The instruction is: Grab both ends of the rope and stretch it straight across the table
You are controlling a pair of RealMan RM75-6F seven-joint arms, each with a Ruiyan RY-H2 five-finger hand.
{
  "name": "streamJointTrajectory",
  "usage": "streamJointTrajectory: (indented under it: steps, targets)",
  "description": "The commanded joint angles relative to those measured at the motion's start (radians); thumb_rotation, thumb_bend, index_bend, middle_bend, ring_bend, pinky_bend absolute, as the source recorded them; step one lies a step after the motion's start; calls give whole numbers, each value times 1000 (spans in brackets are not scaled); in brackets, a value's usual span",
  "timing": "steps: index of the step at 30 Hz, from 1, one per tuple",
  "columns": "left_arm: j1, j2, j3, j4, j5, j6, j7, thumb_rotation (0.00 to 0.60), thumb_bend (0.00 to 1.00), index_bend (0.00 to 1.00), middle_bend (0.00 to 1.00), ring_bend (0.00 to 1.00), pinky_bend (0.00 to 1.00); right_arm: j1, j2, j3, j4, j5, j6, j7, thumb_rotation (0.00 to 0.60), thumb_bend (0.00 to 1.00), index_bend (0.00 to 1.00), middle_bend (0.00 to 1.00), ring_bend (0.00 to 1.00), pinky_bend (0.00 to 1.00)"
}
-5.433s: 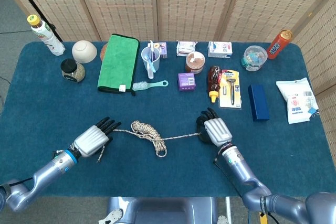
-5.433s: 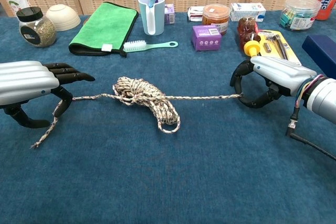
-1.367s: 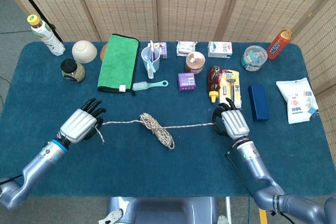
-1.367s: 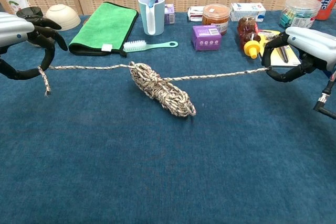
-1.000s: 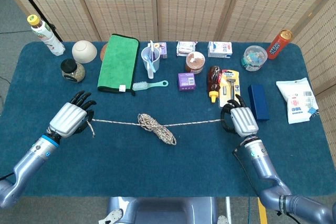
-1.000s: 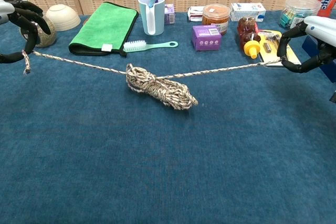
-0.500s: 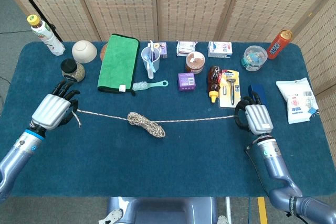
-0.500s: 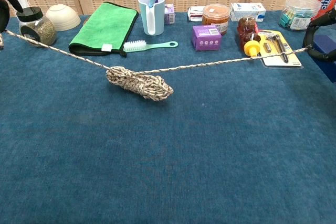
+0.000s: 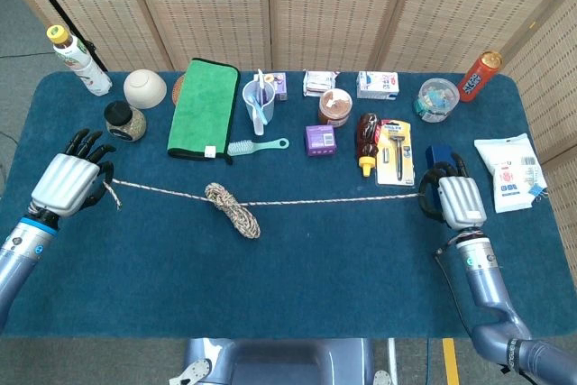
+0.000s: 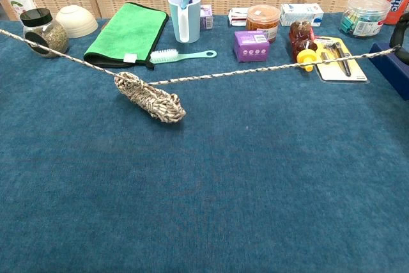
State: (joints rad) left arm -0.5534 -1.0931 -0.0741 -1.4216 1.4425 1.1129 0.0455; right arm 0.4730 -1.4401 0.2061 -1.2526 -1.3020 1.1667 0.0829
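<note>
A speckled beige rope (image 9: pixel 334 198) runs taut across the blue table (image 9: pixel 297 277), with a bundled knot of coils (image 9: pixel 232 209) left of centre. My left hand (image 9: pixel 68 183) grips the rope's left end near the table's left edge, a short tail sticking out beside it. My right hand (image 9: pixel 455 200) grips the right end at the far right. In the chest view the rope (image 10: pixel 255 70) rises off the table from the coil bundle (image 10: pixel 149 96) toward both sides. The left hand is out of that frame; only a dark edge of the right hand (image 10: pixel 403 32) shows.
Along the back stand a bottle (image 9: pixel 79 60), bowl (image 9: pixel 144 88), jar (image 9: pixel 123 121), green towel (image 9: pixel 204 106), cup with brushes (image 9: pixel 259 105), small boxes, a sauce bottle (image 9: pixel 367 142), a razor pack (image 9: pixel 395 152), a dark blue box (image 9: pixel 439 158) by the right hand, and a white packet (image 9: pixel 509 172).
Both hands have moved further apart, left hand leftward and right hand rightward. The rope has drawn longer and tighter, and the coil bundle has slid left and shrunk.
</note>
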Motion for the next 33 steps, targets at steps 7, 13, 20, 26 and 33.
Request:
streamJointTrajectory:
  steps: [7, 13, 20, 26, 33]
  targets:
    - [8, 17, -14, 15, -20, 2, 0, 600, 436, 802, 259, 47, 0, -16, 22, 11, 9, 16, 11, 9, 600, 439, 818, 428, 233, 0]
    - [13, 28, -19, 23, -31, 0, 2, 600, 437, 804, 259, 46, 0, -26, 31, 14, 21, 22, 16, 16, 600, 438, 819, 428, 235, 0]
    - [18, 32, -22, 33, -42, -6, 6, 600, 437, 804, 259, 44, 0, -33, 38, 16, 33, 27, 17, 19, 600, 439, 820, 430, 238, 0]
    - [22, 37, -26, 40, -45, -4, 7, 600, 437, 804, 259, 44, 0, -39, 44, 21, 39, 31, 23, 24, 600, 439, 820, 434, 240, 0]
    - [30, 47, -29, 44, -52, 0, 4, 600, 437, 804, 259, 43, 0, -50, 54, 24, 48, 40, 27, 24, 600, 439, 821, 436, 242, 0]
